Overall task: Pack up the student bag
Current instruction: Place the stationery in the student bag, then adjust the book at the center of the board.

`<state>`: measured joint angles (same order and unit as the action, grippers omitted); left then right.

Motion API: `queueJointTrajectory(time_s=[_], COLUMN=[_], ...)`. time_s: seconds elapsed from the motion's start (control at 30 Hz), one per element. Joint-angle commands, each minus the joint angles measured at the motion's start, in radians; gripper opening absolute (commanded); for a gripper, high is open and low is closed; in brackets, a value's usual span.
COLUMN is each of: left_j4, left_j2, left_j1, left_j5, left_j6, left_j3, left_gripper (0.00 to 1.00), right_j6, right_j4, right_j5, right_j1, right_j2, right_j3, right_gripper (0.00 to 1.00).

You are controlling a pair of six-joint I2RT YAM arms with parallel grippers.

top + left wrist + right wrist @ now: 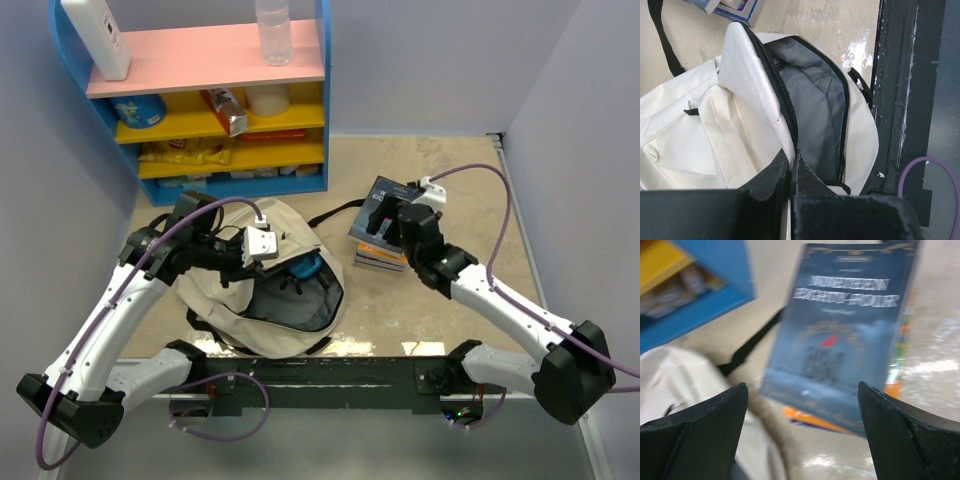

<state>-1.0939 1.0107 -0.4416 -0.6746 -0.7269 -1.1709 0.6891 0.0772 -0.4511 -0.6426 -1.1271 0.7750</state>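
1. The student bag (262, 300) lies on the table (440, 310) left of centre, in front of my left arm. Its main compartment is unzipped and gapes toward the near edge, with the grey lining showing.
2. My left gripper (791, 162) is clamped on the zip edge of the bag's cream flap and holds it lifted. The 2 fingers press together with only fabric between them.
3. A black strap (335, 212) trails from the bag across the table toward the books.
4. My right gripper (802, 390) is spread wide, its 2 fingers well apart, and it grips nothing. It hangs over the blue book (840, 335). I cannot tell whether it touches the cover.
5. That book tops a small stack of books (375, 258), right of the bag, near it but apart.
6. A blue shelf unit (322, 100) stands at the far left by the wall. A clear bottle (273, 30) stands on its pink top board, and 2 yellow shelves below hold packets.
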Motion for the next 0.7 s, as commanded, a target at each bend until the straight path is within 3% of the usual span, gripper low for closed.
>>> queueJointTrajectory(time_s=[0.0, 0.13, 0.33, 0.47, 0.5, 0.53, 0.6, 0.67], left_j4=[0.008, 0.008, 0.009, 0.009, 0.011, 0.011, 0.011, 0.012], left_j2=[-0.006, -0.009, -0.015, -0.018, -0.018, -0.018, -0.018, -0.017], left_j1=[-0.008, -0.009, -0.008, -0.008, -0.008, -0.008, -0.009, -0.009], left_j5=[-0.051, -0.051, -0.048, -0.049, -0.046, -0.046, -0.046, -0.048], left_j6=[-0.012, -0.012, -0.016, -0.016, -0.017, -0.017, -0.019, -0.017], left_j3=[-0.038, -0.036, -0.021, -0.018, -0.018, -0.018, -0.018, -0.019], left_gripper=[0.0, 0.0, 0.0, 0.0, 0.0, 0.0, 0.0, 0.0], right_j6=[0.013, 0.026, 0.123, 0.222, 0.231, 0.24, 0.242, 0.251], right_j4=[0.13, 0.079, 0.067, 0.108, 0.113, 0.125, 0.131, 0.138], right_j5=[0.046, 0.126, 0.169, 0.073, 0.065, 0.055, 0.054, 0.052], right_j1=[0.151, 0.32, 0.408, 0.417, 0.417, 0.417, 0.42, 0.423], right_j2=[-0.017, -0.046, -0.083, -0.053, -0.054, -0.074, -0.101, -0.144], right_j3=[0.023, 0.006, -0.042, -0.088, -0.091, -0.088, -0.079, -0.069], right_gripper=[0.95, 0.97, 0.95, 0.78, 0.66, 0.61, 0.54, 0.53])
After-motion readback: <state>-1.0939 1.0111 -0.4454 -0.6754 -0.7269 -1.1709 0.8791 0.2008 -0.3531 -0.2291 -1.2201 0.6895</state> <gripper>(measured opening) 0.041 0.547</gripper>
